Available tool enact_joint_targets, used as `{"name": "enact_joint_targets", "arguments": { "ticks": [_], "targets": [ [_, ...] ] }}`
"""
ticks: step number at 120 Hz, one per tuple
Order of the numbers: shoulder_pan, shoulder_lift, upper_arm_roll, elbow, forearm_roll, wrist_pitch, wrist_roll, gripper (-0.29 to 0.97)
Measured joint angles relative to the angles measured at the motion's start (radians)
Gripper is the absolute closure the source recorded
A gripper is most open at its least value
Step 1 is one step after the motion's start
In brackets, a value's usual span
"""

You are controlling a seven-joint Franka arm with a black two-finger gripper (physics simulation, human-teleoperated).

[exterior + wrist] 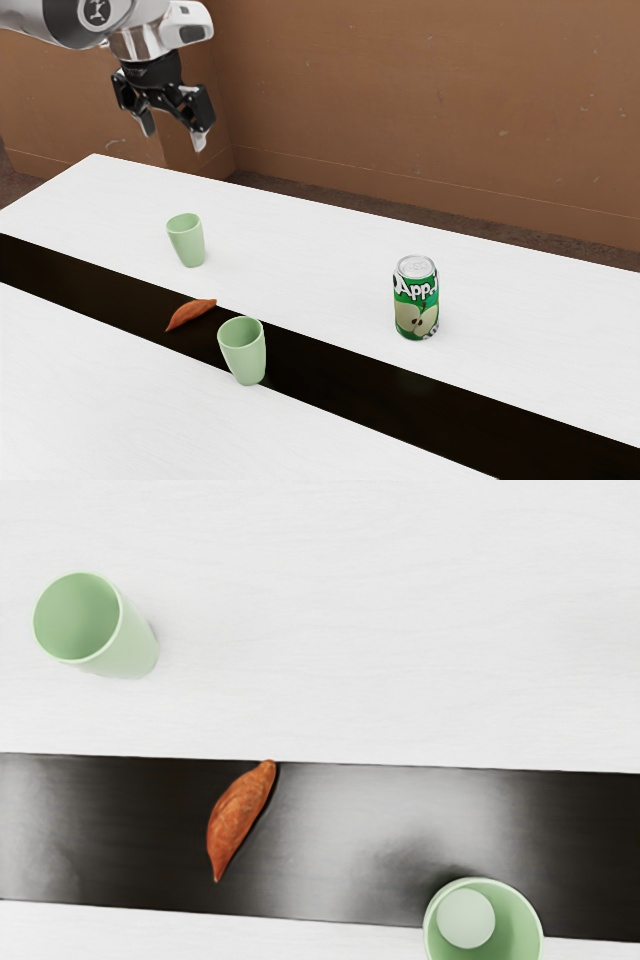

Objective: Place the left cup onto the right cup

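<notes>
Hand open and high, I grip nothing yet; far cup and near cup stand upright, apart, rims free for stacking.

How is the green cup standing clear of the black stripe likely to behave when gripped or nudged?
Probably light: the cup looks thin-walled and empty. It may well tip if nudged near the rim, standing upright on a base narrower than its mouth.
</notes>
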Motion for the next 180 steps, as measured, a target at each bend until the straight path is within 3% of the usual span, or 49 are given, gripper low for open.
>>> {"name": "enact_joint_targets", "arguments": {
  "ticks": [27, 68, 90, 147, 180],
  "targets": [
    [0.01, 0.034, 0.003, -0.003, -0.009, 0.026, 0.005, 0.0],
    [0.274, 0.276, 0.003, -0.006, -0.099, 0.099, 0.007, 0.0],
    [0.303, 0.379, 0.002, 0.003, -0.129, 0.16, 0.013, 0.0],
    [0.318, 0.714, -0.023, 0.343, -0.142, 0.234, 0.067, 0.0],
    [0.384, 0.846, -0.076, 0.467, -0.154, 0.245, 0.103, 0.0]
  ]
}}
